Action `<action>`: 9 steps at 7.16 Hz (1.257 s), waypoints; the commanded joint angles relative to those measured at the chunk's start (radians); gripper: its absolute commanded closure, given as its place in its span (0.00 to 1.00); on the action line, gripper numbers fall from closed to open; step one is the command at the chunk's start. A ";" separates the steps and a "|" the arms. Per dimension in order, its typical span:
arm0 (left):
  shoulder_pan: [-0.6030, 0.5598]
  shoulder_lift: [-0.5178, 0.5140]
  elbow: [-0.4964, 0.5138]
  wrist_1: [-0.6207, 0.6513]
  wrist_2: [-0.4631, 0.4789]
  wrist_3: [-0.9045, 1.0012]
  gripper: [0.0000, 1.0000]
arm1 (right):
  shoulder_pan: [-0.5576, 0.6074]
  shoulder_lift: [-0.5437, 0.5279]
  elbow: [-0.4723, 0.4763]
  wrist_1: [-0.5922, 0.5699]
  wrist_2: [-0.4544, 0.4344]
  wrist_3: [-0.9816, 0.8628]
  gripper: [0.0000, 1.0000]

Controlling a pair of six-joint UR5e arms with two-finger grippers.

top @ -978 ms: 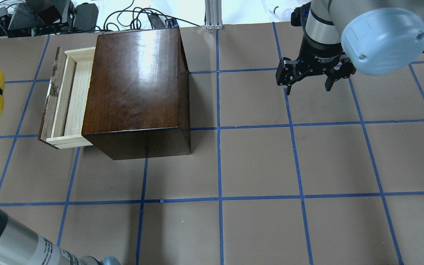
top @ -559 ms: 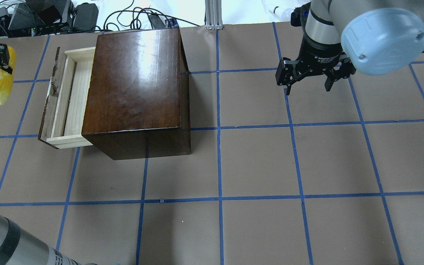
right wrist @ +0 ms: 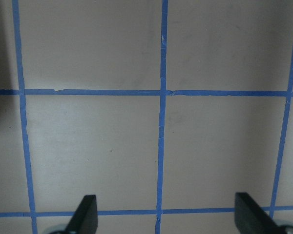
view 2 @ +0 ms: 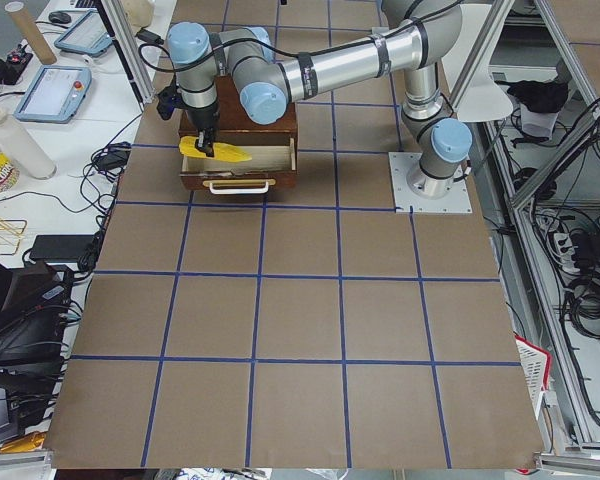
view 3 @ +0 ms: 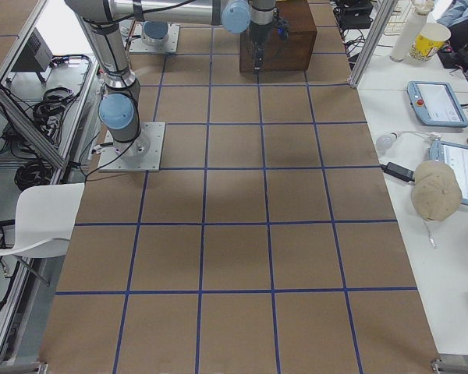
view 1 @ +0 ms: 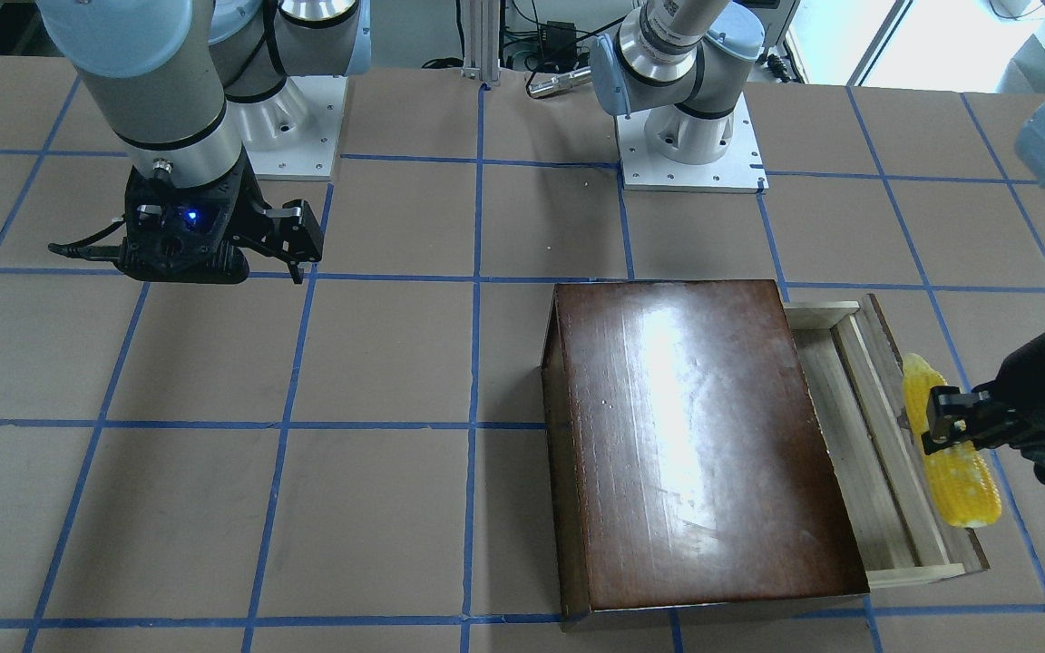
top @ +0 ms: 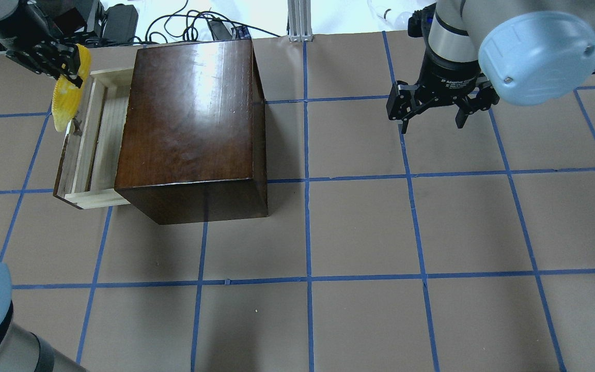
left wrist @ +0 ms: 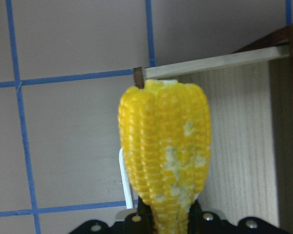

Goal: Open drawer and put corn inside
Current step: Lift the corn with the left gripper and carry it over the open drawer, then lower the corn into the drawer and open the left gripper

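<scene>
The dark-brown box (top: 189, 124) stands on the table with its drawer (top: 96, 150) pulled out toward the left; the pale wood tray also shows in the front view (view 1: 867, 453). My left gripper (top: 57, 59) is shut on the yellow corn (top: 66, 101) and holds it in the air above the drawer's front panel, near its far end. The corn fills the left wrist view (left wrist: 163, 156), over the drawer's corner, and shows in the front view (view 1: 953, 462). My right gripper (top: 434, 116) is open and empty, well to the right of the box, above the table.
Blue tape lines grid the brown table (top: 359, 232). Cables and equipment (top: 70, 20) lie beyond the far edge behind the box. An aluminium post (top: 300, 18) stands at the far edge. The drawer handle (view 2: 240, 186) faces the left side.
My left gripper has carried the corn up and to the right, from left of the drawer to above its front panel. The right arm has not moved.
</scene>
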 commanded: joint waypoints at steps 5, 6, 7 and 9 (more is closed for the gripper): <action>-0.002 -0.038 -0.102 0.024 -0.055 -0.074 1.00 | 0.000 -0.001 0.000 0.001 -0.002 0.000 0.00; 0.002 -0.046 -0.112 0.055 -0.054 -0.066 0.76 | 0.000 0.000 0.000 0.001 -0.003 0.000 0.00; 0.002 -0.052 -0.113 0.055 -0.058 -0.075 0.61 | 0.000 -0.001 0.000 0.001 -0.003 0.000 0.00; -0.001 -0.055 -0.115 0.055 -0.058 -0.075 0.29 | 0.000 0.000 0.000 0.001 -0.003 0.000 0.00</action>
